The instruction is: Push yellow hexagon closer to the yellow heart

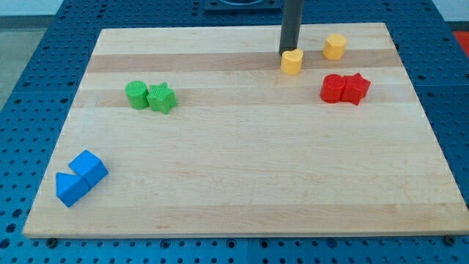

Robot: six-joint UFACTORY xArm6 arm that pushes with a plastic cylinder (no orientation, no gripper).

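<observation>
The yellow heart [292, 61] lies near the view's top, right of centre. The yellow hexagon [335, 46] sits up and to the right of it, a short gap between them. My tip [289, 52] is the lower end of the dark rod; it stands right at the heart's upper left edge, seemingly touching it. The hexagon is well to the right of the tip.
A red pair, a round block [333, 88] and a star [356, 89], sits below the hexagon. A green round block [136, 94] and green star [161, 97] lie at left. Two blue blocks [79, 178] lie at bottom left. The wooden board [242, 198] ends just above the hexagon.
</observation>
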